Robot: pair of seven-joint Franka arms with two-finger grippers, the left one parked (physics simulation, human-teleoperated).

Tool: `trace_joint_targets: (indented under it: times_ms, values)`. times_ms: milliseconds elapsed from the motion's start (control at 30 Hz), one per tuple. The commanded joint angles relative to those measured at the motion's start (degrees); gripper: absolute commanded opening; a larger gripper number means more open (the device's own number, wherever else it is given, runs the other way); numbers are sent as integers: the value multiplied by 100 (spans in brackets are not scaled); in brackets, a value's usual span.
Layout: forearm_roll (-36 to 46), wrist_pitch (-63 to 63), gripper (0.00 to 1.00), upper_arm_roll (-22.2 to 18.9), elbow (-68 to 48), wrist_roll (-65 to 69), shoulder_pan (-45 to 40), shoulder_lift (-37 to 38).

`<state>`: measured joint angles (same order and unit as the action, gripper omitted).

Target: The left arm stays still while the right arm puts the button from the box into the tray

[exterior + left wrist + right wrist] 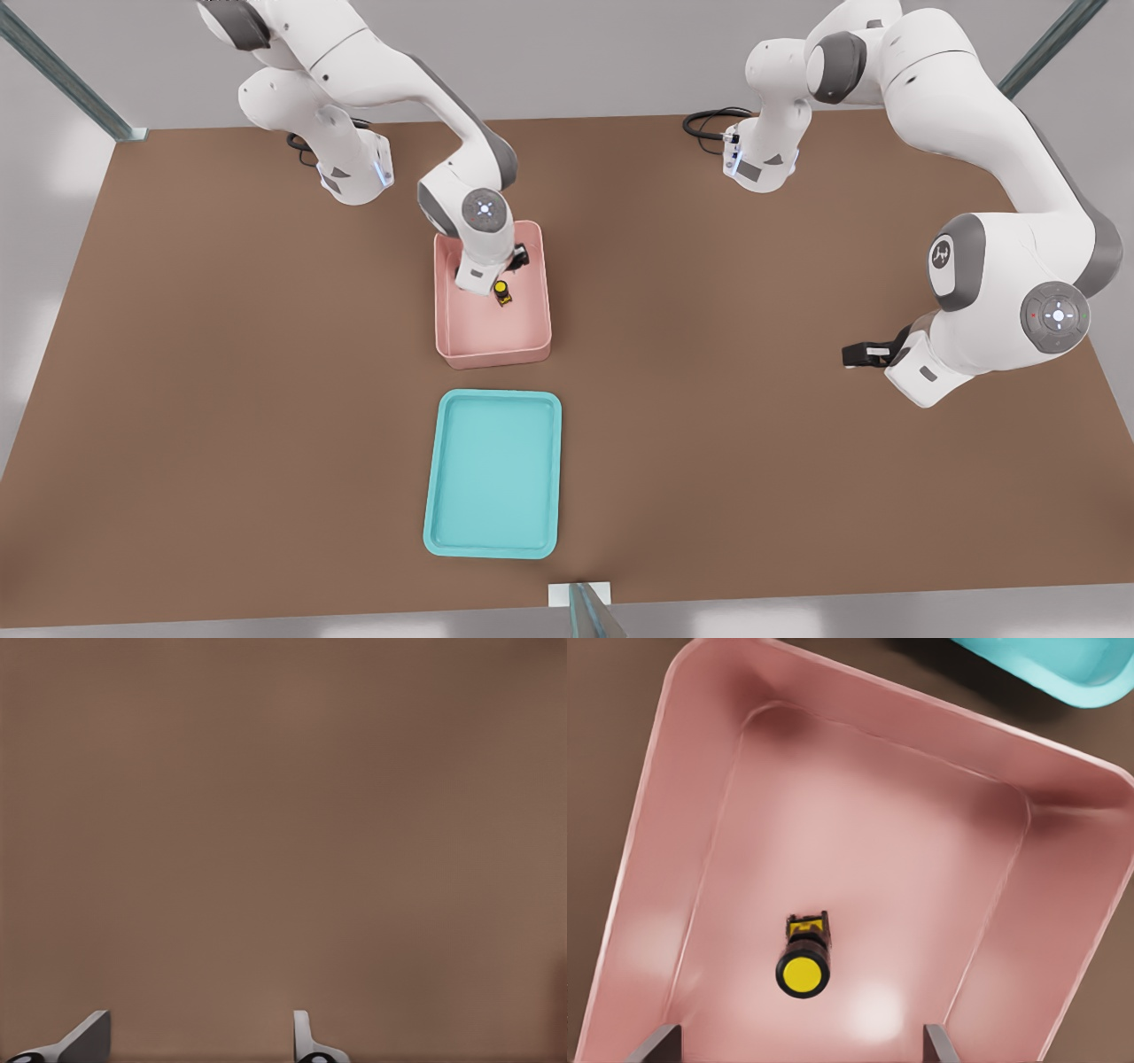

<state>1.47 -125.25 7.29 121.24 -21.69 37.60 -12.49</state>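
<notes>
Spread wide, end effector [802, 1041] hovered over the pink box [452, 341], yellow button [803, 973] standing ungrasped inside; turquoise tray [434, 523] at six o'clock awaited it.

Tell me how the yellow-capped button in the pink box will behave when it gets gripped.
The button stands upright on the box floor, so its round cap is unlikely to roll if nudged. It looks tiny and probably light. The open tool hangs above it and might knock it aside if it closes off-centre.
</notes>
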Motion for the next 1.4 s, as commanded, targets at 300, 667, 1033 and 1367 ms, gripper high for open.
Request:
trace_joint_targets:
  times_ms: [300,667,1033,1367]
  values:
    - [3,-2284,100,-316,971,-802,134,-43]
    - [653,-3383,100,114,1639,-1013,222,-96]
    - [723,-3603,100,45,1771,-407,195,-236]
    - [714,-4025,96,9,1885,-275,204,-482]
